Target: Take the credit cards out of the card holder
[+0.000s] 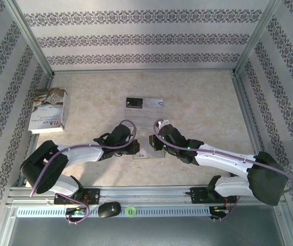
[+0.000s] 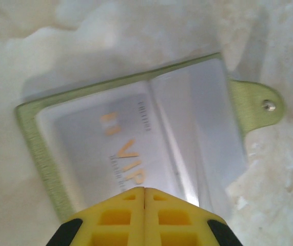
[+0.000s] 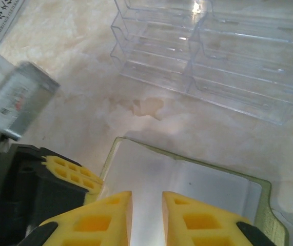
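Pale marbled counter [image 1: 208,107], striped floral wallpaper [image 1: 136,38] around it (metal frame [image 1: 30,38] at the corners). The card holder [image 1: 149,152] lies open between the hands. The left hand [image 2: 144,197] is pressed together at its edge and the right hand [image 3: 147,205] is slightly spread above it. A black credit card [image 1: 134,102] and a silvery credit card [image 1: 154,102] lie farther back.

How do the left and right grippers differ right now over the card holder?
The left gripper has its yellow fingertips pressed together, shut; the right gripper has its tips apart with nothing between them. The left gripper's tips sit over the VIP-lettered card in the card holder; the right gripper's sit over a plain grey panel of it. Both are low over the open holder, from opposite sides.
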You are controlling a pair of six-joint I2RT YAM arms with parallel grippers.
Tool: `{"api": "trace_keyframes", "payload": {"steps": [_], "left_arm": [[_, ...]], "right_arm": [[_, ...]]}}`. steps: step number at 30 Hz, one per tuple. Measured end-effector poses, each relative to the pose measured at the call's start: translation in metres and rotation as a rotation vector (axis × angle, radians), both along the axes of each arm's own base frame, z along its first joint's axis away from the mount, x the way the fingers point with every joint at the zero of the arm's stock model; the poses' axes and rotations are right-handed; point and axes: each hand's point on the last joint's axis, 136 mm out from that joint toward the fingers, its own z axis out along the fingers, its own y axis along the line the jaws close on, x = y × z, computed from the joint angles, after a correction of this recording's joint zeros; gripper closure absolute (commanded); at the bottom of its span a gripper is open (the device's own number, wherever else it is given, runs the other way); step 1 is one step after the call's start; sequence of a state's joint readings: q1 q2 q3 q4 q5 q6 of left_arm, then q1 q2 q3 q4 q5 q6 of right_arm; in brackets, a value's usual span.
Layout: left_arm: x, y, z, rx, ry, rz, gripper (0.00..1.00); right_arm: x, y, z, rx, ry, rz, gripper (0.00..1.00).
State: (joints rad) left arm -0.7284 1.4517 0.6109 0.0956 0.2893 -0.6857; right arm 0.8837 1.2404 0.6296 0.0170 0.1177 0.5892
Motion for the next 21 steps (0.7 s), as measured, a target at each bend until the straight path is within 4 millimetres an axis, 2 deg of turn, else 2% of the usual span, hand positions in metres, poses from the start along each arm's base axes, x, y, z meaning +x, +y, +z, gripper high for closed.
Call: {"api": "trace_keyframes", "payload": {"steps": [4, 7, 11, 15, 18, 21], "left_arm": [[0.002, -0.02, 0.019, -0.046, -0.022, -0.043, 0.95], [0.001, -0.044, 0.021, -0.067, 0.001, -0.101, 0.95], [-0.01, -0.078, -0.002, -0.067, 0.09, -0.202, 0.96], [-0.023, -0.093, -0.026, -0.065, 0.184, -0.267, 0.95], [-0.022, -0.101, -0.025, -0.084, 0.2, -0.287, 0.92], [-0.026, -0.099, -0.022, -0.099, 0.199, -0.296, 0.85]], "right_arm": [[0.003, -0.013, -0.007, -0.007, 0.019, -0.04, 0.77], [0.005, -0.033, -0.011, -0.009, 0.026, -0.097, 0.77], [0.008, -0.06, -0.006, 0.006, 0.01, -0.173, 0.76], [0.009, -0.075, 0.0, 0.023, -0.012, -0.216, 0.76], [0.008, -0.079, -0.003, 0.02, -0.002, -0.229, 0.75], [0.007, -0.079, -0.007, 0.017, 0.009, -0.229, 0.73]]}}
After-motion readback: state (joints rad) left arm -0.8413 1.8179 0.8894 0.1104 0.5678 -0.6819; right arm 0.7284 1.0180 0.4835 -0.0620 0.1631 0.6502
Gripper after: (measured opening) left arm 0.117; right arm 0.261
